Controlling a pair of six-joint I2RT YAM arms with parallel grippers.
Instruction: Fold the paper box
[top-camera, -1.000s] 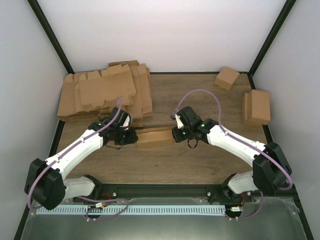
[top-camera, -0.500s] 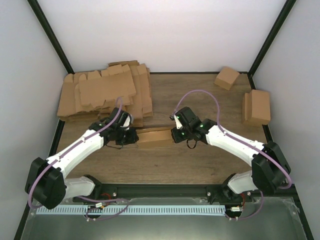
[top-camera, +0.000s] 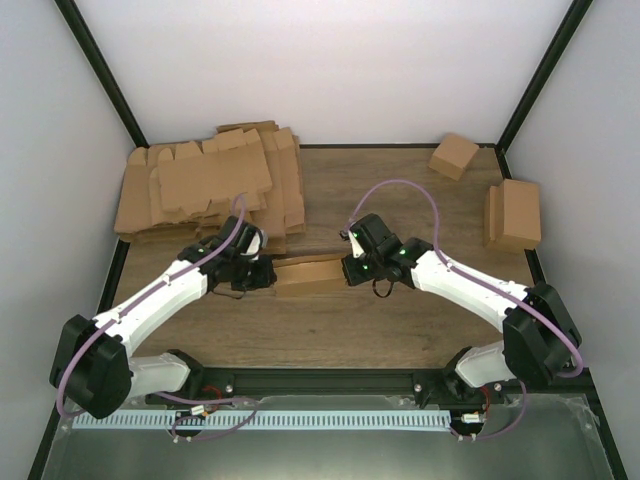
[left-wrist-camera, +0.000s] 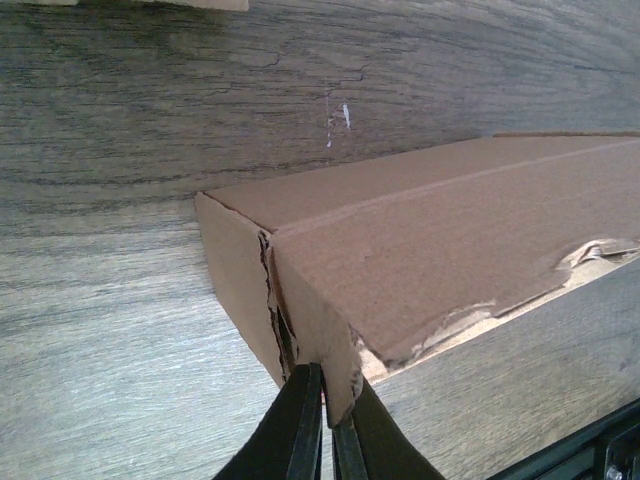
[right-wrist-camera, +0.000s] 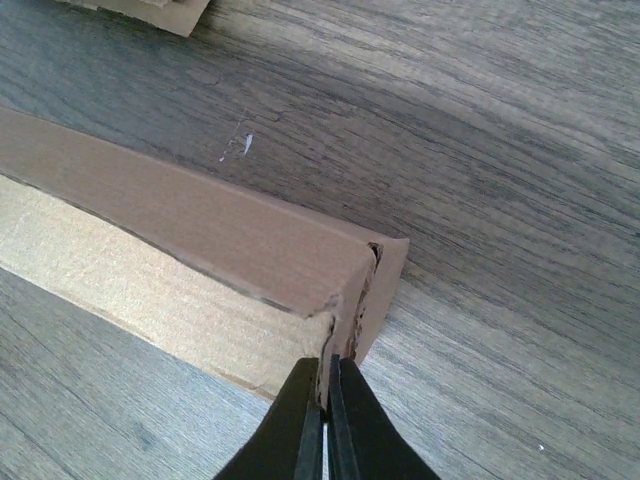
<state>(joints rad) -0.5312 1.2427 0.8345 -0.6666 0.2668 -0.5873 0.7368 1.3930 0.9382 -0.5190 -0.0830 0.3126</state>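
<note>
The paper box (top-camera: 309, 274) is a shallow brown cardboard box lying on the wooden table between my two grippers. My left gripper (top-camera: 262, 277) is shut on the box's left end wall; the left wrist view shows its jaws (left-wrist-camera: 332, 425) pinching the lower edge of that end flap of the box (left-wrist-camera: 450, 230). My right gripper (top-camera: 350, 268) is shut on the right end; the right wrist view shows its jaws (right-wrist-camera: 325, 400) clamped on the thin end wall at the corner of the box (right-wrist-camera: 220, 235).
A pile of flat brown blanks (top-camera: 210, 190) lies at the back left, close behind the left arm. A small cube-like box (top-camera: 453, 155) sits at the back right. A folded brown box (top-camera: 513, 214) stands by the right wall.
Both grippers have shifted very slightly along the box ends, the left a little down and right. The box stays in the same place between them.
</note>
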